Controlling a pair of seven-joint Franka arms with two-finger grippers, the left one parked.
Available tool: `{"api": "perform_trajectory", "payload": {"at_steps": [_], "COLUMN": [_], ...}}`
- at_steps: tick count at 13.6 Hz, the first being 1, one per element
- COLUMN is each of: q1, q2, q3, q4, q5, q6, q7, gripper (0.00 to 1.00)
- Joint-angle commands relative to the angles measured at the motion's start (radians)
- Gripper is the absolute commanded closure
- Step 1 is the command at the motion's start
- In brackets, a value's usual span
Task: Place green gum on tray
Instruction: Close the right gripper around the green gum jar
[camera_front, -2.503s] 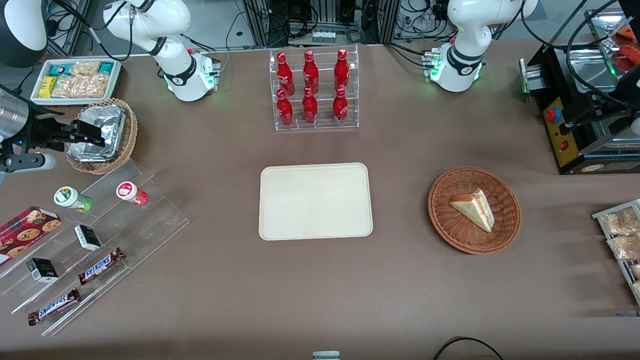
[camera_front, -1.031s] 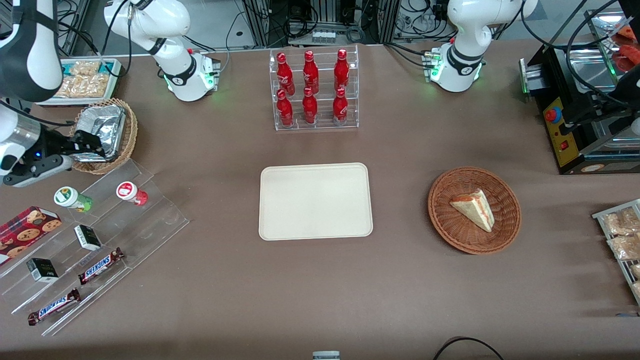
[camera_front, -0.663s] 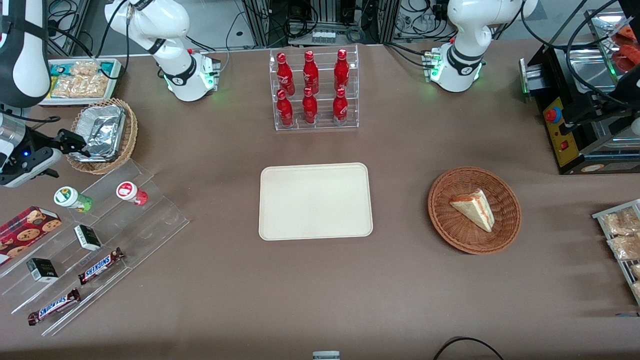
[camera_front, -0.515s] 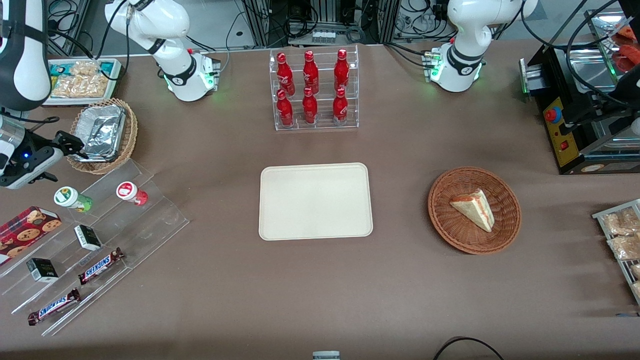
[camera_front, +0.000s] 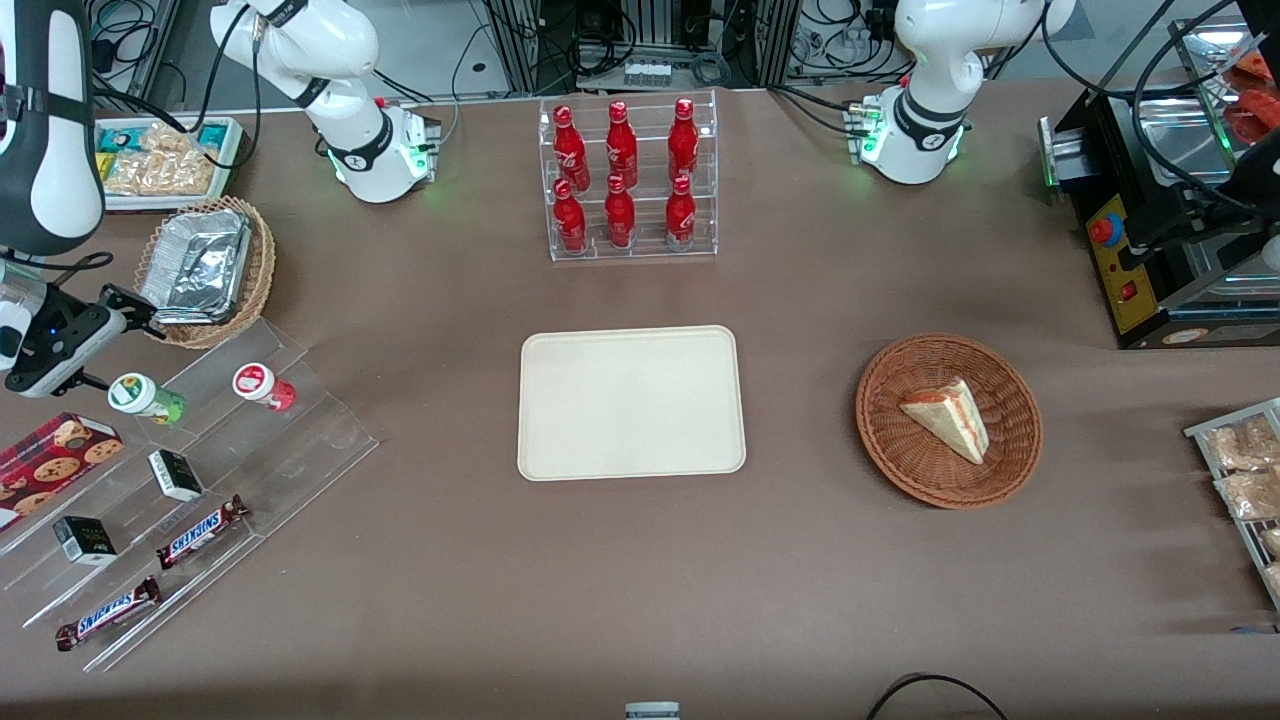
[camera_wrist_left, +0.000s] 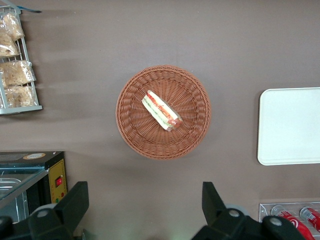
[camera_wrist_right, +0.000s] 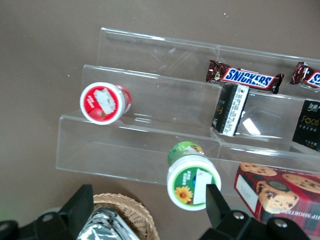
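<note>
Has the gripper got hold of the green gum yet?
Apart. The right wrist view shows the open gripper above the green gum, bare table and the foil basket showing between one finger and the bottle.

The open end effector (camera_wrist_right: 150, 210) hangs over the green-bodied, white-lidded gum bottle (camera_wrist_right: 191, 175); the red-lidded bottle (camera_wrist_right: 104, 102) stands apart, the wicker foil basket (camera_front: 205, 270) near.

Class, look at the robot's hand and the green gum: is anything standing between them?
Nothing visible does. The hand is open and sits well above the green gum, which stands on the clear stepped rack. The red gum stands apart on another step, and the cookie box lies beside the green one, neither in the gap.
</note>
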Motion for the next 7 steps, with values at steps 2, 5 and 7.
{"api": "perform_trajectory", "payload": {"at_steps": [2, 5, 7], "q1": [-0.035, -0.039, -0.056], "q2": [0.048, 0.084, 0.101], "q3": [0.004, 0.004, 0.006], "q4": [0.025, 0.042, 0.042], "q5": [0.003, 0.007, 0.009], "q6": [0.052, 0.081, 0.101], "q7": [-0.061, -0.076, -0.078], "gripper": [0.00, 0.00, 0.00]}}
